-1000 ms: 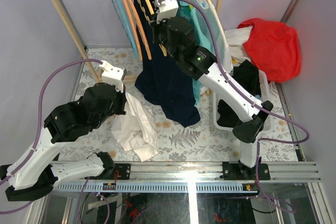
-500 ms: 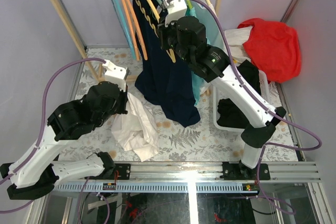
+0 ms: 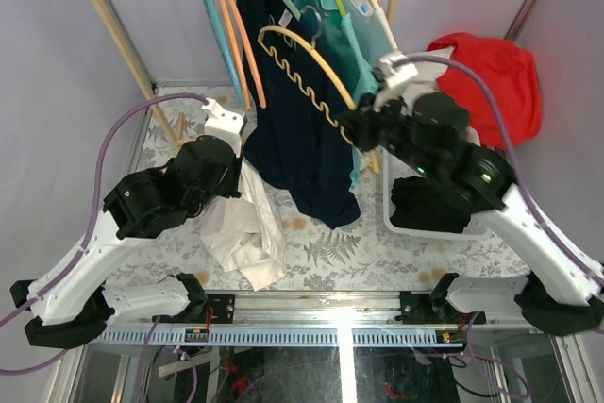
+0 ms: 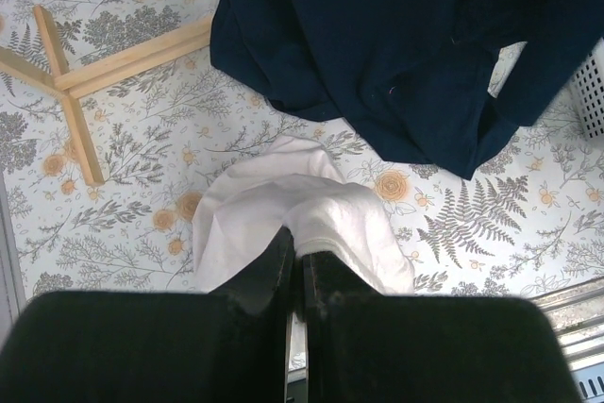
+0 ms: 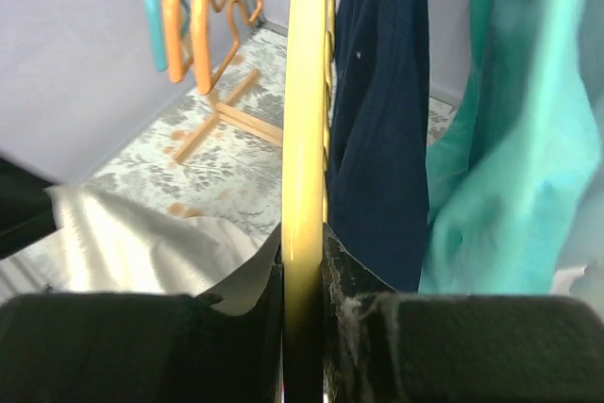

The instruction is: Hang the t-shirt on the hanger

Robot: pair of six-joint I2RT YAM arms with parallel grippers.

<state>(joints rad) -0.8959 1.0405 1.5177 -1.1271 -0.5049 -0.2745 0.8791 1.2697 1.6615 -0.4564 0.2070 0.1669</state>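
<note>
Top external: wrinkled white cotton t-shirt (image 3: 247, 233) trails onto the floral table (image 3: 330, 247).
Left wrist: left gripper (image 4: 300, 261) pinched together on that t-shirt's fabric.
Right wrist: right gripper (image 5: 304, 257) clamped on thin pale yellow plastic hanger (image 5: 307, 92).

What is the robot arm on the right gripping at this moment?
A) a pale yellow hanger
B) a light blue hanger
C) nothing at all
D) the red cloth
A: in the right wrist view, the right arm's jaws press on the pale yellow hanger from both sides.
</note>
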